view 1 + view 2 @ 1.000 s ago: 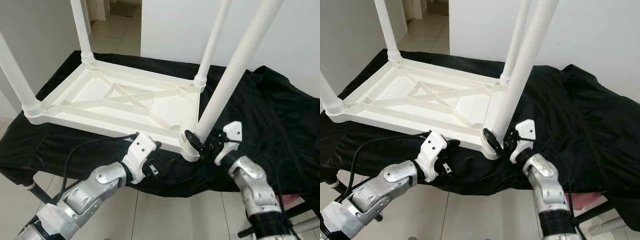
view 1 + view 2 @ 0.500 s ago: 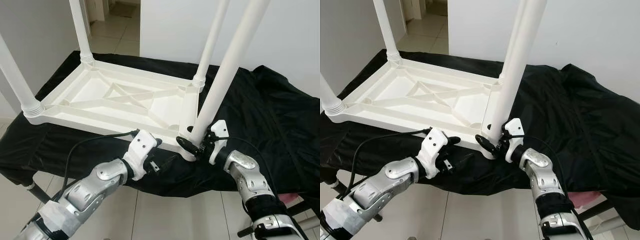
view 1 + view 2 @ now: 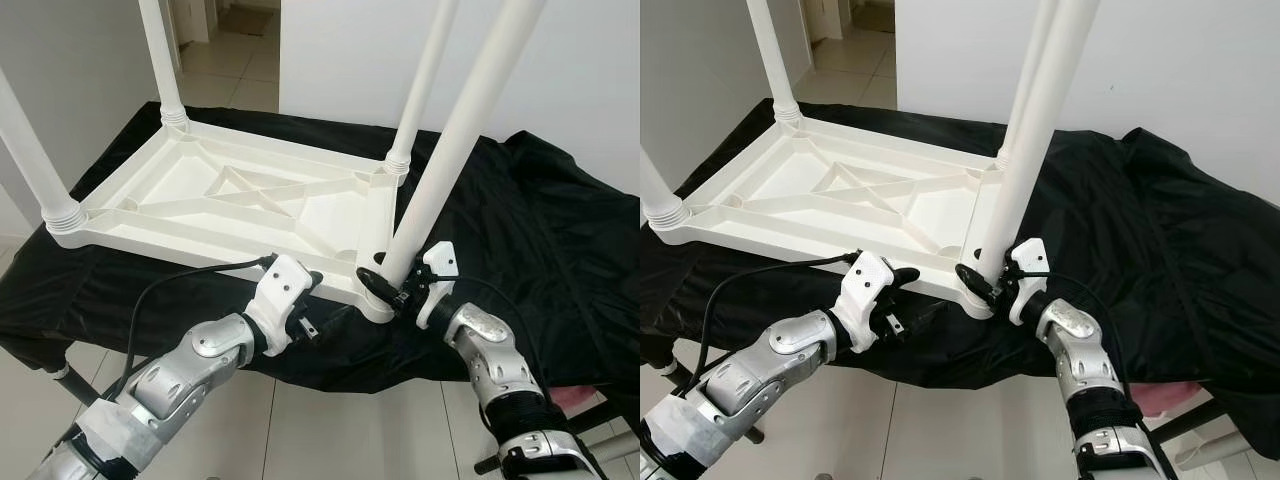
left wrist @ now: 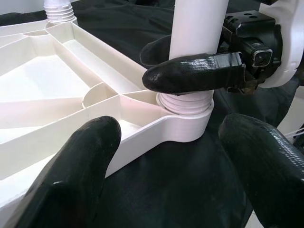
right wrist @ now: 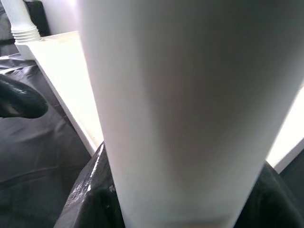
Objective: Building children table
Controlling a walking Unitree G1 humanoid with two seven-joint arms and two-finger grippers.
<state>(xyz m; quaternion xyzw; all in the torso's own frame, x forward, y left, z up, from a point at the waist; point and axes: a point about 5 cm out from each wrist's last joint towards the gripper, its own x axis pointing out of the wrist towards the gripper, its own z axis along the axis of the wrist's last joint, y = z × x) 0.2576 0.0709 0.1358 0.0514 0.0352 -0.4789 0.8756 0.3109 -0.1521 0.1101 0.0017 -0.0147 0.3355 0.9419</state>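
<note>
Four white plastic legs stand on upturned white tabletop (image 3: 230,200); right gripper (image 3: 392,290) clamps the near leg (image 3: 450,150), left gripper (image 3: 312,318) spread nearby; leaning leg, seemingly half-seated, may cross-thread.

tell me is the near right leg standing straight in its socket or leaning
Leaning. The leg tilts to the robot's right above its corner socket, with the right end effector clamped just above the threads.
</note>
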